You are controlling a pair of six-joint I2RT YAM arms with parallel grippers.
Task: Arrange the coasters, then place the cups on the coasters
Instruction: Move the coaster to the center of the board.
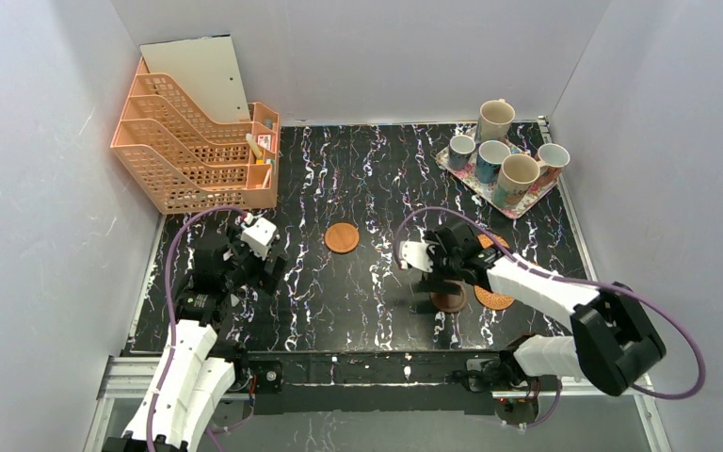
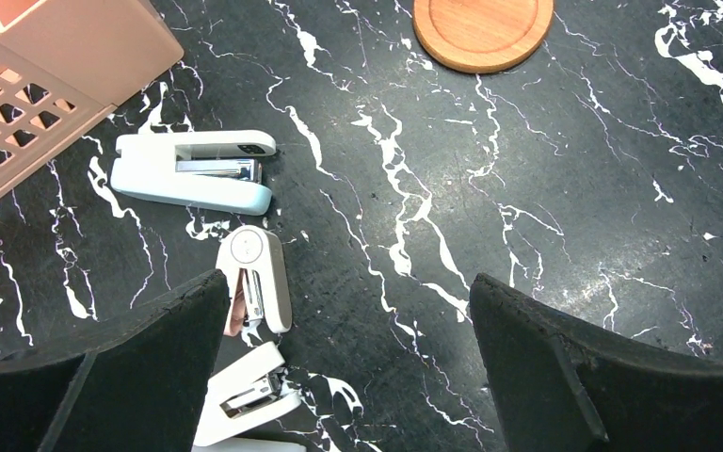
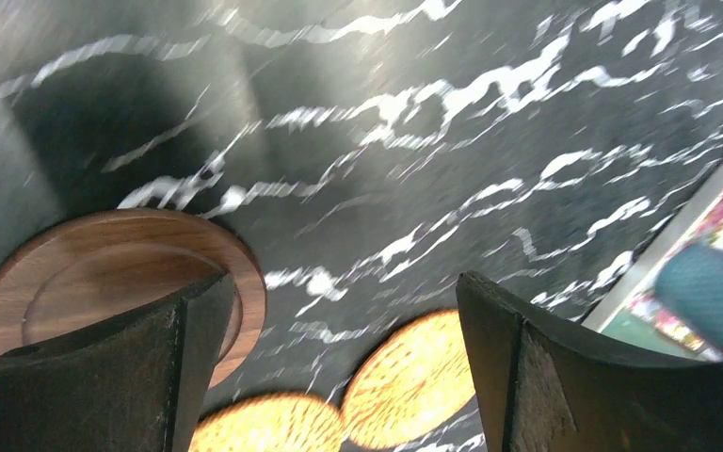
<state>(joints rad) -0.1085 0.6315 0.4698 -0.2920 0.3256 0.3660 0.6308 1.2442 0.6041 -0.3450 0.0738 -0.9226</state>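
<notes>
The job is at an early stage. One mid-brown wooden coaster [image 1: 342,237] lies alone near the middle of the table [image 1: 367,169]. Three more cluster at the lower right of the overhead view: a dark wooden coaster [image 1: 449,300] under the right gripper [image 3: 339,292], a wicker coaster [image 1: 495,298] just beside it, and a second wicker coaster [image 1: 492,242] half covered by the arm. All five cups [image 1: 518,179] stand on the floral tray [image 1: 468,177] at upper right, none on a coaster. By my reading the spreading-out has barely begun and every cup remains to be moved.

The right gripper is spread wide with nothing between its fingers. In its own view the dark coaster sits at lower left, partly behind one finger. The left gripper [image 2: 348,282] is also spread and empty, over bare table at the lower left of the overhead view, near three white staplers [image 2: 193,171] and an orange file rack [image 1: 193,141].

Only four coasters can be counted; a fifth may be under the arm or stacked, I cannot tell which. The right wrist view is blurred, with the tray and a blue cup [image 3: 715,297] cut off at its right edge. Whether a finger touches the dark coaster is unclear
</notes>
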